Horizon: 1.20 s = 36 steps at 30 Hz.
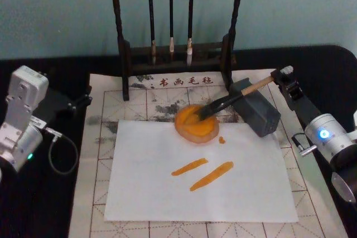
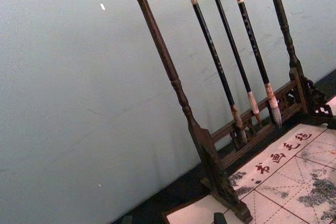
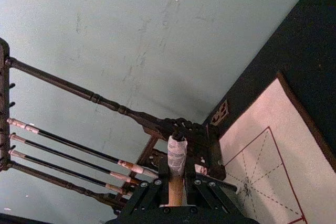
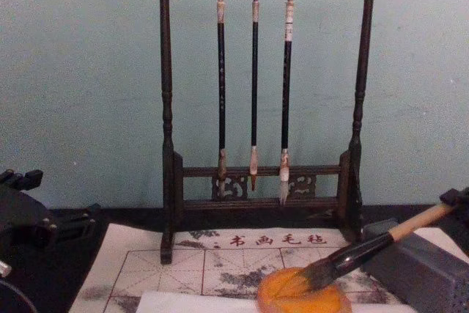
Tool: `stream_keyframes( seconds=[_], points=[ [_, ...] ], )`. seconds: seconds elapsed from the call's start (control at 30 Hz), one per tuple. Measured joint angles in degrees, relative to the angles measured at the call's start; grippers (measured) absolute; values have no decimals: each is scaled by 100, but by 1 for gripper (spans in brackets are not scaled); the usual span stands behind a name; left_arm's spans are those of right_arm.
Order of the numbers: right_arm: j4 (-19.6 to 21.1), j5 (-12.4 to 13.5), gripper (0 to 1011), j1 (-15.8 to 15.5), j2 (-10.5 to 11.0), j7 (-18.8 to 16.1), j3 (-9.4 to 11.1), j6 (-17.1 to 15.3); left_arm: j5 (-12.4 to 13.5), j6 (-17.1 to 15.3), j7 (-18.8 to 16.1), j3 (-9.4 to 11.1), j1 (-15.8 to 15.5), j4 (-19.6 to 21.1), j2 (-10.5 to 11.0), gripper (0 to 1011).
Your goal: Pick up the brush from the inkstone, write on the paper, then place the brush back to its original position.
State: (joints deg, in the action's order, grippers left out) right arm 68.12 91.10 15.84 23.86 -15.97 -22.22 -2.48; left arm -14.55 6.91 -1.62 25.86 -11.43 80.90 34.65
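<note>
From the head view, the brush [image 1: 231, 101] lay slanted, its dark bristles resting in the orange dish [image 1: 196, 122] and its tan handle running up over the grey block [image 1: 255, 106] to the right gripper [image 1: 283, 78], which was clenched on the handle's end. The paper [image 1: 201, 185] lay on the gridded mat [image 1: 139, 98], carrying two orange strokes [image 1: 202, 171], with the dish overlapping its far edge. The left gripper [image 1: 78, 102] sat off the mat's left side, well apart from the paper; its claw was released.

In the left wrist view, the brush rack [image 2: 178, 87] stood with three thin brushes [image 2: 231, 51] hanging.

In the right wrist view, the fingers [image 3: 152, 190] gripped the tan handle [image 3: 176, 182].

From the chest view, the brush [image 4: 366, 249] leaned down from the right edge into the dish [image 4: 304, 297], over the block [image 4: 421, 269].
</note>
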Motion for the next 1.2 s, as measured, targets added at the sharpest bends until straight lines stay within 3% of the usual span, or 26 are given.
stream_keyframes(
  seconds=[0.37,0.9,1.03,1.2],
  points=[
    [2,3,208,0,0,0,-1,4,0,0,0,0,0,0,0,1001],
    [2,6,671,0,1,-1,0,6,0,0,0,0,0,0,0,1001],
    [2,6,842,0,0,0,0,6,0,0,0,0,0,0,0,1001],
    [2,6,952,0,0,-1,0,6,0,0,0,0,0,0,0,1001]
  ],
)
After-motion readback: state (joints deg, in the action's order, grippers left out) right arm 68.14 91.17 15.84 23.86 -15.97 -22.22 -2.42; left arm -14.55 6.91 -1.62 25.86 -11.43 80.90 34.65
